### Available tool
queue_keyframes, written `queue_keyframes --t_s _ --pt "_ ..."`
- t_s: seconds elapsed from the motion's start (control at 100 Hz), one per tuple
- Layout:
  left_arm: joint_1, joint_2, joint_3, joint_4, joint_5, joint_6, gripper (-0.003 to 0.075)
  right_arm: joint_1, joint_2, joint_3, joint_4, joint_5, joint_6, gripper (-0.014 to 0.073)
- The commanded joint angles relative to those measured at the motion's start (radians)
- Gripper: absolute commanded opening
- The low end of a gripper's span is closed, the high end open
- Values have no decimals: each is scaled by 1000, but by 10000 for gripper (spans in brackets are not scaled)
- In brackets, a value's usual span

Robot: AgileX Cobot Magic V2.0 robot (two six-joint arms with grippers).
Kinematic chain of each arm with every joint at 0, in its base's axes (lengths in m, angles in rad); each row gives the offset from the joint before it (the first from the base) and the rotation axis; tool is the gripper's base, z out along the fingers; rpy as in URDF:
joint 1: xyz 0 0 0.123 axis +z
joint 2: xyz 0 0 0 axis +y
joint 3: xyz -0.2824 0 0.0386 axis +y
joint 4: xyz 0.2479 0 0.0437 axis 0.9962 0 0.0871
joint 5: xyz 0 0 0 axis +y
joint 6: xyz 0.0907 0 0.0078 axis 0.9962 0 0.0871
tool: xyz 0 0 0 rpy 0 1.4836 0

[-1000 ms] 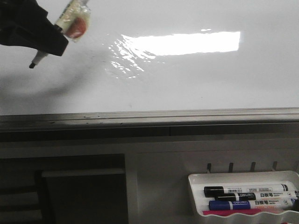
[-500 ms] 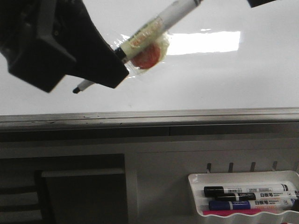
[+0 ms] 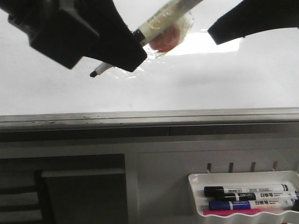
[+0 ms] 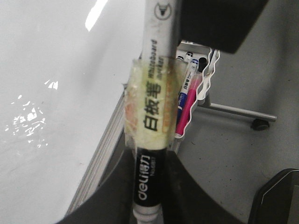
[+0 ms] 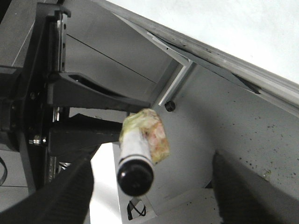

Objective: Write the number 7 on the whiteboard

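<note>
The whiteboard (image 3: pixel 196 88) is glossy white with a grey bottom rail and fills the upper front view. No number 7 shows on it. My left gripper (image 3: pixel 125 57) is shut on a black-and-white marker (image 3: pixel 161 23) wrapped in yellowish tape. The marker's black tip (image 3: pixel 94 73) hangs in front of the board; I cannot tell if it touches. In the left wrist view the fingers (image 4: pixel 117 196) clamp the marker (image 4: pixel 152 93). My right gripper (image 5: pixel 154 163) is open around the marker's rear end (image 5: pixel 135 175) without touching it. It also shows at the top right of the front view (image 3: pixel 226 28).
A white plastic tray (image 3: pixel 196 179) with black, blue and pink markers (image 3: pixel 243 191) hangs below the board at the right, and shows in the left wrist view (image 4: pixel 208 70). The grey rail (image 3: pixel 149 116) runs under the board. A dark recess (image 3: pixel 65 191) is at the lower left.
My left gripper has carried the marker to the right across the board. My right gripper has come in from the top right, toward the marker's rear end.
</note>
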State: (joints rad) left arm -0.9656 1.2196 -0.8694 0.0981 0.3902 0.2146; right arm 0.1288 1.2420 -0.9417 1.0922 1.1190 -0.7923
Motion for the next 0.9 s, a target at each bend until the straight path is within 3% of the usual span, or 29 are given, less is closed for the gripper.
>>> queue_keyframes --t_s 0.0,0.27,0.39,0.54,0.71,0.8,0.89 --pt "-9 -19 -36 5 -65 5 -20 0 -16 -32 97 15 -42 384" --pt "-9 -19 -36 6 -65 14 -20 0 16 -32 132 54 -84 303" --pt "-9 -19 -36 6 -65 18 -20 0 37 -32 162 76 -120 169" --pt "-9 -19 -36 23 -65 18 -20 0 41 -32 198 93 -164 -71" --pt "-9 -19 -36 24 -65 18 -15 0 41 -32 198 102 -168 -69" --pt "-9 -21 -36 8 -67 18 75 0 41 -32 198 102 -168 -69" --pt "-9 -27 -36 -4 -67 16 272 0 40 -32 198 100 -169 -64"
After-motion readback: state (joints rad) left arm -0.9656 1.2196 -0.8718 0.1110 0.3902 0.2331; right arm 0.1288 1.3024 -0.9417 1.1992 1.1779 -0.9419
